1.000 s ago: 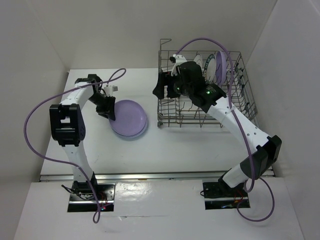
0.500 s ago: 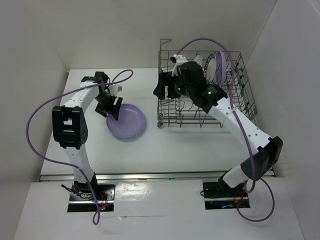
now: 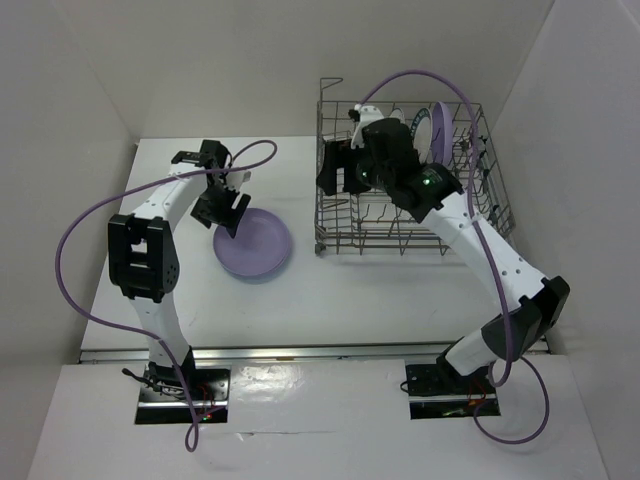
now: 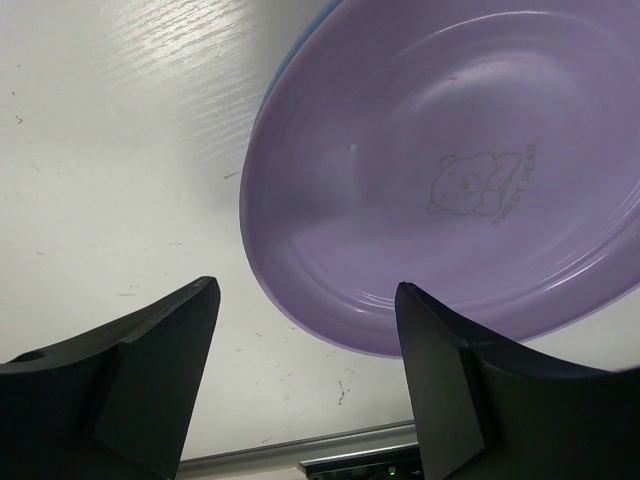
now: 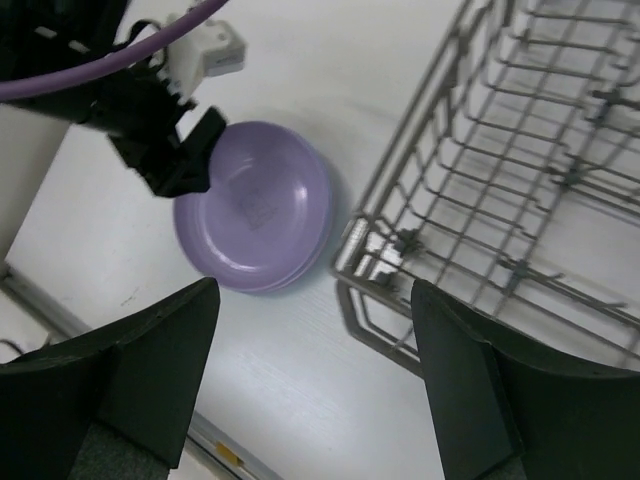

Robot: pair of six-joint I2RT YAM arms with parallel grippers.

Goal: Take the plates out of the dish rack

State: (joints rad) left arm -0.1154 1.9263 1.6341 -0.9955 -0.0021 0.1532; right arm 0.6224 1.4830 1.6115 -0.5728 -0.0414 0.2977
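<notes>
Currently left gripper (image 3: 228,212) has jaws apart, nothing between, hovering over the left rim of the lilac plate (image 3: 258,245), which lies flat on the table (image 3: 330,290), centre-left. Right gripper (image 3: 335,170) spread, empty, above the left end of the dish rack (image 3: 400,237), upper right. Several plates (image 3: 440,135) upright at the rack's back.

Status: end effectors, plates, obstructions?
Left end effector open over lilac plate, on table. Right end effector open, empty, by dish rack. More plates standing inside. Nothing blocking.

One lilac plate (image 4: 450,170) atop one blue plate (image 4: 305,28), just ahead of the left gripper (image 4: 305,290); one dish rack (image 3: 345,225) holding three upright plates (image 3: 441,135).
</notes>
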